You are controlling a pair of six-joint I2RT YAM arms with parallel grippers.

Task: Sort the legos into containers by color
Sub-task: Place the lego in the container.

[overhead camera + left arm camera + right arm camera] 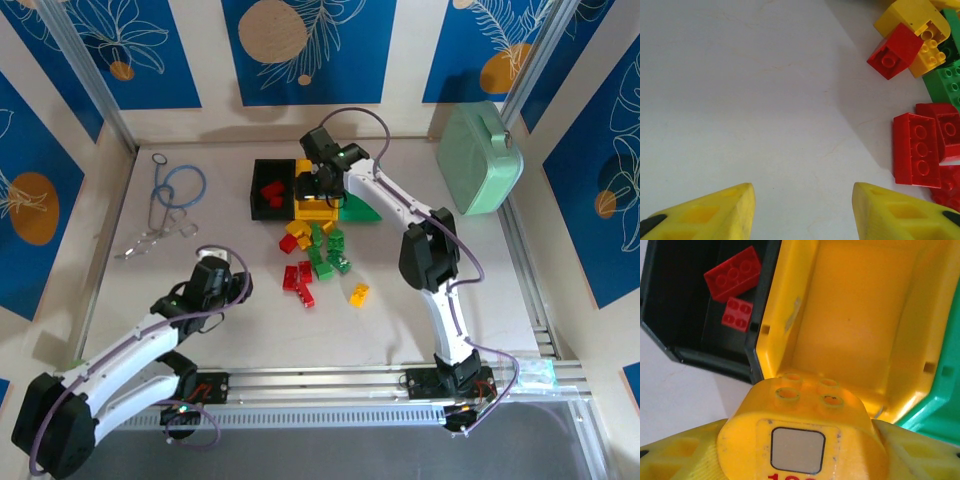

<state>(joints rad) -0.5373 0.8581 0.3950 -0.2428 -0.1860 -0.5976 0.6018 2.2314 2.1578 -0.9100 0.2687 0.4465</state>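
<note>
My right gripper [325,185] hangs over the yellow bin [318,212], shut on a rounded yellow lego [802,435] with a grey sticker on its side. The right wrist view looks down past this lego into the yellow bin [855,315], whose floor is bare. The black bin [680,300] beside it holds two red legos [733,274]. A corner of the green bin [935,410] shows on the other side. My left gripper [802,210] is open over bare table, left of the pile of red, yellow and green legos [315,255]. One yellow lego [359,294] lies apart.
A mint-green rounded case [480,160] leans at the back right. A blue and grey looped cord with metal parts [172,200] lies at the back left. An aluminium rail [350,380] runs along the near edge between the arm bases.
</note>
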